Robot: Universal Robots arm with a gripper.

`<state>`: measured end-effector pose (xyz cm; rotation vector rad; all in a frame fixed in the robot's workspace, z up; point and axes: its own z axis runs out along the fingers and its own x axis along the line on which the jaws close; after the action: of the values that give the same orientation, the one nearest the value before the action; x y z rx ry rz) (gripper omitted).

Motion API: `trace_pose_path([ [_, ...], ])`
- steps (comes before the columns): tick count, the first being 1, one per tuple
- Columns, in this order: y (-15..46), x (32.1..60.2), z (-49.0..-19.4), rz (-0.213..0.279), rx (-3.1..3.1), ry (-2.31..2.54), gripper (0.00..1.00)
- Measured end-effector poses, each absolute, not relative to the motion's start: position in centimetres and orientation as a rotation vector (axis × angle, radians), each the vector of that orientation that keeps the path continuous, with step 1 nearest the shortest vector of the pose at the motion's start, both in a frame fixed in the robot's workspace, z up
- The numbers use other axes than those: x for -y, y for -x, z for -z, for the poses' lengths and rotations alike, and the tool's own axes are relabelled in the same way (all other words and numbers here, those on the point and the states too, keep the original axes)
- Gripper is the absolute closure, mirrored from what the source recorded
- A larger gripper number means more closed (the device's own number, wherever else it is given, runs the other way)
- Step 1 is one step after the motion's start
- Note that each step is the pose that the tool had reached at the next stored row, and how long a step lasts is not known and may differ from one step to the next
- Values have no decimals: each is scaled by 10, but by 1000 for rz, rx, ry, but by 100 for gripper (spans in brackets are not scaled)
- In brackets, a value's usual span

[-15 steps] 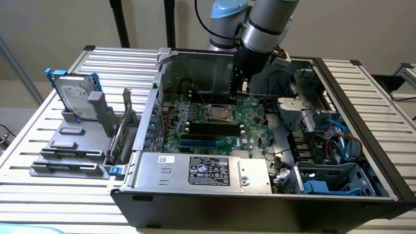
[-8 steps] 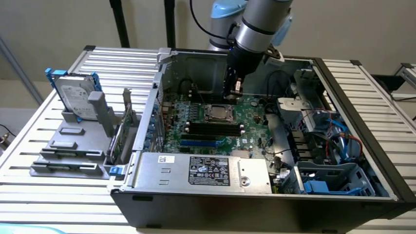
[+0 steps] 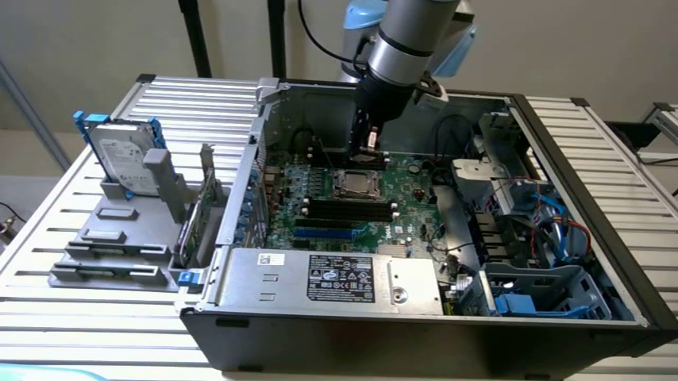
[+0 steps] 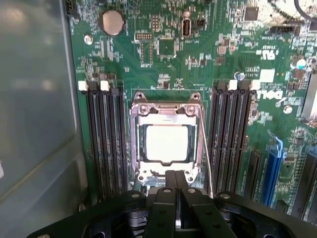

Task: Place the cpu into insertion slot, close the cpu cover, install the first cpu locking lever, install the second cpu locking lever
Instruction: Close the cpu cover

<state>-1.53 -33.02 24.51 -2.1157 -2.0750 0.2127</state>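
The cpu (image 4: 166, 143) shows its pale metal face inside the insertion slot (image 4: 148, 176) on the green motherboard. The cpu cover (image 4: 140, 144), a silvery frame, lies flat down over its edges. A thin wire locking lever (image 4: 205, 153) runs along one side of the socket. My gripper (image 4: 176, 182) is shut with its black fingers pressed together and nothing between them, hovering just off the socket's edge. In the exterior view the gripper (image 3: 370, 151) hangs inside the open computer case, slightly behind and above the cpu (image 3: 355, 183).
Long black memory slots (image 4: 105, 139) flank the socket on both sides. The case walls (image 3: 254, 159), a power supply (image 3: 339, 278) in front, and cables and drive bays (image 3: 529, 238) on the exterior view's right hem the board in. A hard drive (image 3: 122, 155) stands on a rack outside.
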Motion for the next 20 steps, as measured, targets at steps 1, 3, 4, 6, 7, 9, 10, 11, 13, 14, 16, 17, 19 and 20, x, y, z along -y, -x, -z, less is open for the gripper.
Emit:
trace_pose_path([
  [1, 18, 330, -245, -214, 2074, 2115, 89],
  [3, 23, 331, -245, -216, 2073, 2113, 89],
  [4, 25, 332, -245, -217, 2072, 2113, 89],
  [6, 30, 333, -245, -220, 2071, 2112, 89],
  [7, 33, 334, -245, -220, 2071, 2111, 89],
  [9, 35, 334, -244, -222, 2070, 2110, 89],
  [10, 35, 334, -244, -224, 2069, 2109, 89],
  [11, 35, 334, -243, -224, 2068, 2108, 89],
  [13, 35, 334, -241, -223, 2067, 2107, 89],
  [14, 35, 334, -240, -222, 2067, 2107, 89],
  [16, 35, 334, -237, -221, 2066, 2106, 89],
  [17, 35, 334, -235, -220, 2066, 2105, 89],
  [19, 35, 334, -232, -218, 2065, 2104, 89],
  [20, 35, 334, -231, -217, 2065, 2103, 89],
])
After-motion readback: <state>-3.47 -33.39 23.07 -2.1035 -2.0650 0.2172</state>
